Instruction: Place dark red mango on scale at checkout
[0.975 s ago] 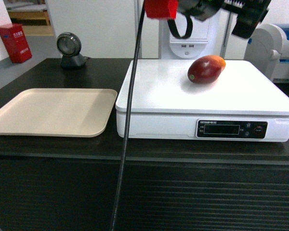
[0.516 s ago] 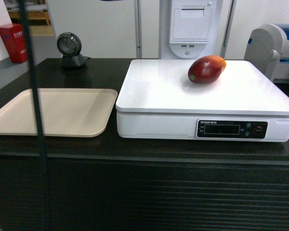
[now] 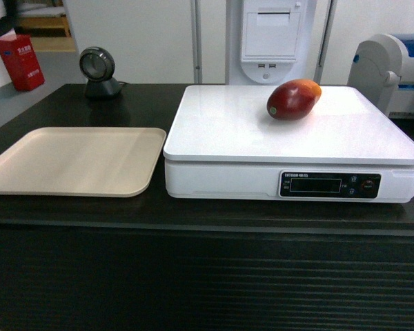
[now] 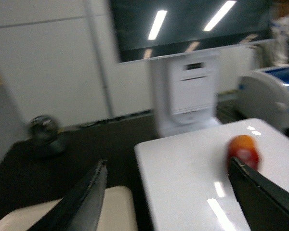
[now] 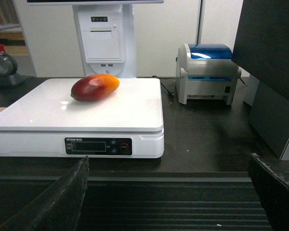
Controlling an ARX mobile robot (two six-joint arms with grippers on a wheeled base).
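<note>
Head view: you see the mango [image 3: 293, 99] lying on the scale [image 3: 262, 134], rear right, long axis left–right, orange end right. A tray [image 3: 76, 160] lies just left of the scale on the surface [image 3: 207, 214]; a scanner [image 3: 96, 70] stands behind.

Left wrist: your left hand [image 4: 173, 192] is spread open, holding nothing, with the blurred mango beside its right finger.

Right wrist: your right hand [image 5: 173, 192] is likewise open, well short of the scale; a printer [image 5: 208, 73] stands to the right.

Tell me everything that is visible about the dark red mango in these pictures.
The dark red mango is an oval fruit with glossy dark red skin that fades to orange-yellow at its right end. It lies on its side on the white platform of the scale, toward the back and right of the middle. Only the platform touches it; no gripper is near. A small pale spot shows at its dark left end. It looks whole.
</note>
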